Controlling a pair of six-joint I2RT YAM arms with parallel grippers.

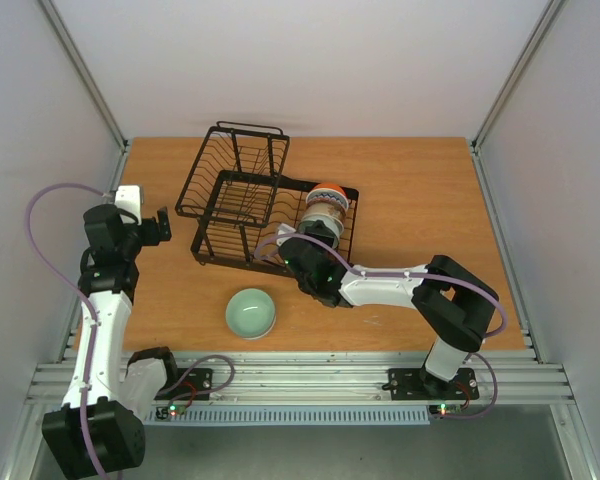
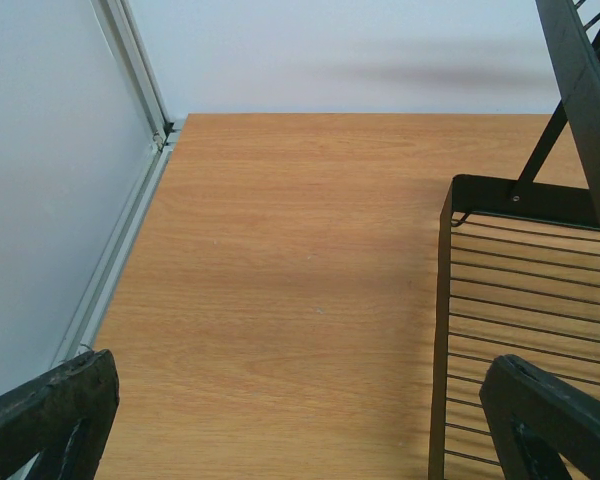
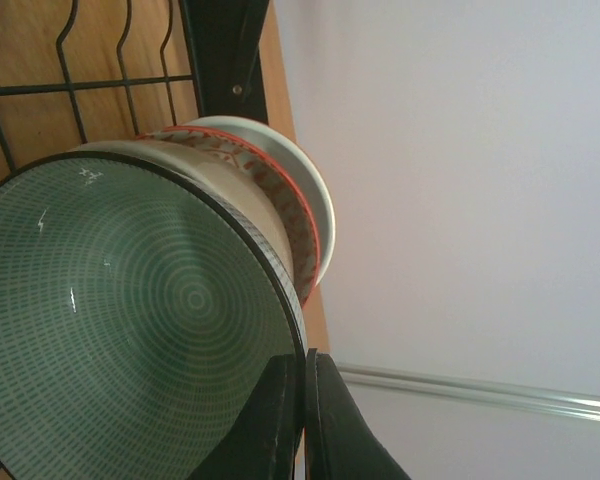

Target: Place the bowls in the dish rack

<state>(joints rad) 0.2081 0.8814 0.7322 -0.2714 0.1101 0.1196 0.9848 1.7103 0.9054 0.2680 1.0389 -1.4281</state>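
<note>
Seating green patterned bowl (image 3: 130,320) in dish rack (image 1: 235,200) beside three others (image 3: 305,230), right claw (image 3: 302,365) pinches rim; celadon bowl (image 1: 251,312) waits on desk (image 1: 410,190); left claw (image 1: 165,225) wide.

Glossy glazed bowls (image 3: 130,330) — black wire rack (image 1: 230,200), seemingly coated — matt wood-grain table (image 2: 280,300).

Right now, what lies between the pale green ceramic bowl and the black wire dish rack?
Only bare wooden tabletop separates the green bowl from the wire rack, in the top external view.
</note>
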